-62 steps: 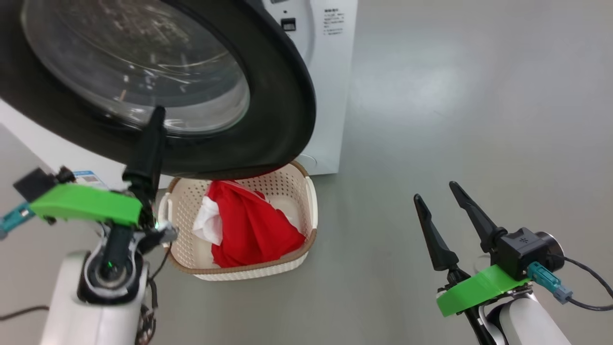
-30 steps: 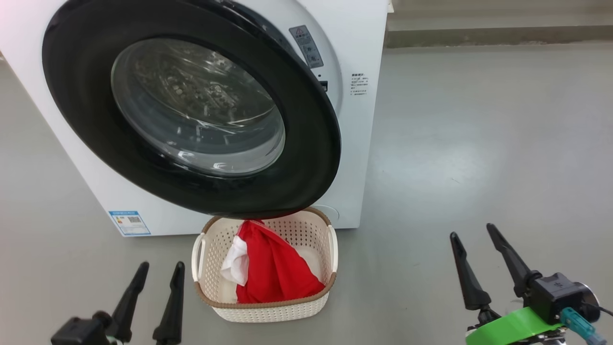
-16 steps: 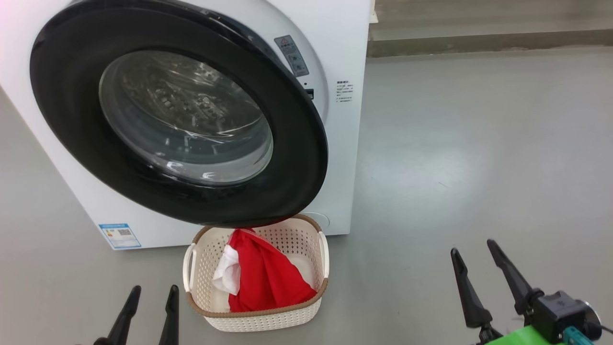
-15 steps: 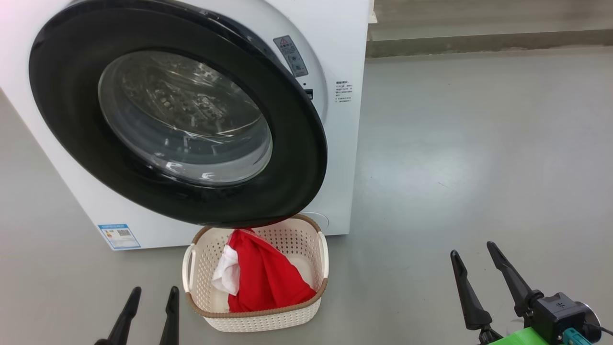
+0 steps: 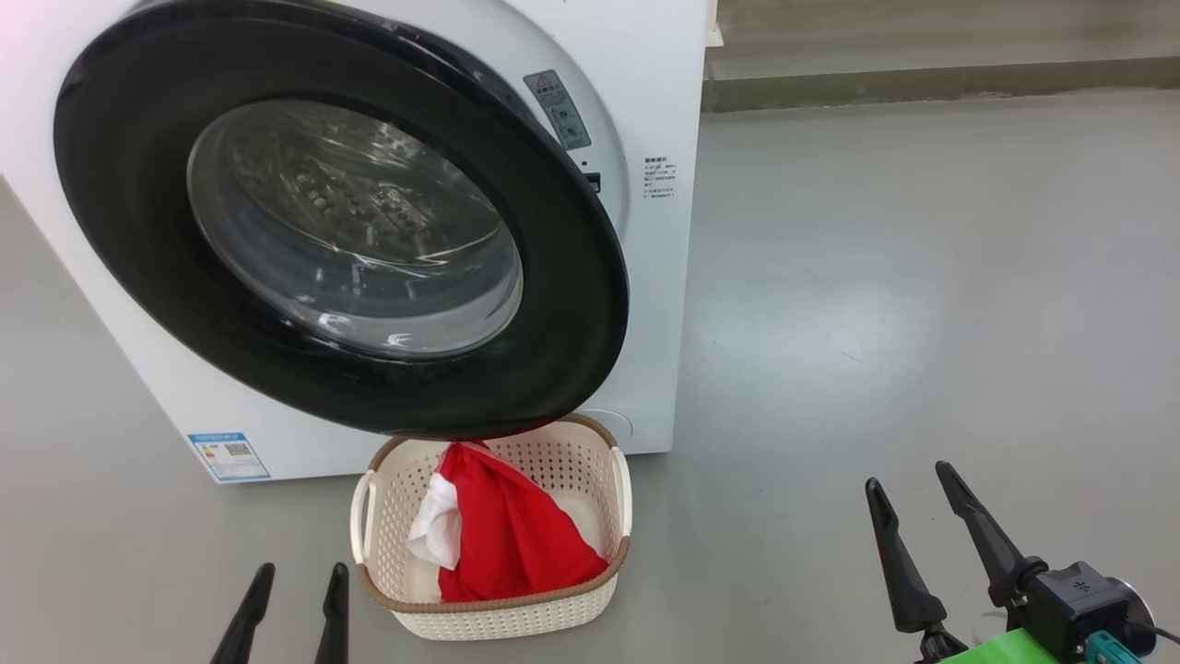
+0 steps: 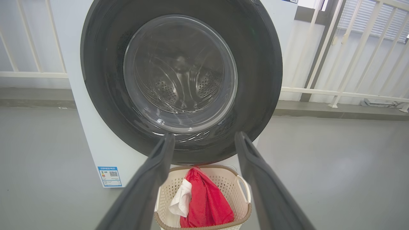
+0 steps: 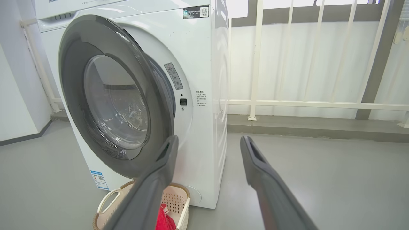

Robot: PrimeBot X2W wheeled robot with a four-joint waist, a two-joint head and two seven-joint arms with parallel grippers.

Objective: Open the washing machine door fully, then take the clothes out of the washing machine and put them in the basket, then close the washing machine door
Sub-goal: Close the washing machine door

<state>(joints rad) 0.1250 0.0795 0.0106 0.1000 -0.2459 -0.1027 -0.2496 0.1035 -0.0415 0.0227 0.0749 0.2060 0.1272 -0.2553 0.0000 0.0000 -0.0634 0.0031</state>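
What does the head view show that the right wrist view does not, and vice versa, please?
Head view: the white cloth in the basket and the open left end effector. Right wrist view: a white railing behind the washing machine and a QR label at its top. Both: the machine, its door, the basket, the red clothes and the right end effector.

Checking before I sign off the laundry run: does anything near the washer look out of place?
The washing machine door is ajar, its right edge standing off the washing machine, hanging over the basket of red and white clothes.
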